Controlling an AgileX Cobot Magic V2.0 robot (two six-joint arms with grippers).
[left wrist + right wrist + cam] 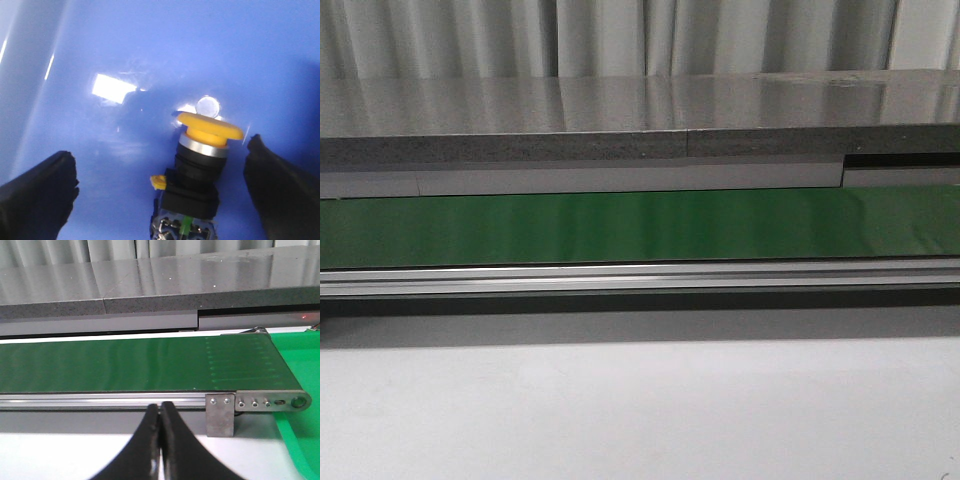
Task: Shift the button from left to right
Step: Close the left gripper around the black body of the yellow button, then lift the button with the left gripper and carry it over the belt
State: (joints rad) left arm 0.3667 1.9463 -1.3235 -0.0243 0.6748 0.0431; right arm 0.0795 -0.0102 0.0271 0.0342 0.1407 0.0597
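Note:
The button (200,170), with its yellow cap, silver ring and black body, lies on a glossy blue surface (150,50) in the left wrist view. A small green mark shows near its metal terminals. My left gripper (160,185) is open, its black fingers (37,192) standing wide on either side of the button without touching it. My right gripper (160,412) is shut with nothing between its fingers, hovering above the white table in front of the conveyor. Neither gripper nor the button appears in the front view.
A green conveyor belt (640,225) with an aluminium rail (640,278) runs across the white table (640,410). Its end bracket (221,415) and a green bin or mat (300,390) lie beyond my right gripper. A grey counter (640,110) stands behind.

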